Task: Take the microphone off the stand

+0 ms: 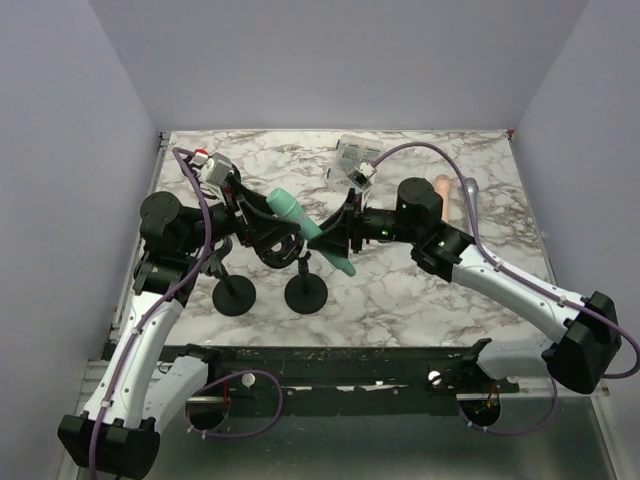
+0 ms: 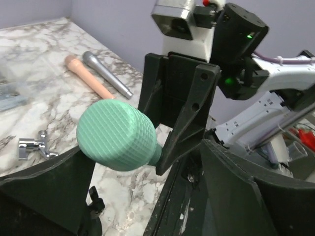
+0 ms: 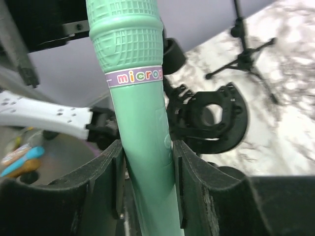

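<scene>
Clamped the mint-green microphone (image 1: 312,232) by its handle in the right gripper (image 1: 338,238), both fingers (image 3: 106,182) pressed flat against its sides. Held it tilted in the air over the marble table (image 1: 440,300), ribbed head toward the left arm, just above a round-based stand (image 1: 305,290). Spread the left gripper (image 1: 268,238) wide beside the head, grasping nothing. Could not tell whether the handle touched the stand's clip. Showed a peach microphone (image 1: 443,192) and a grey microphone (image 1: 469,197) lying side by side at the far right.
</scene>
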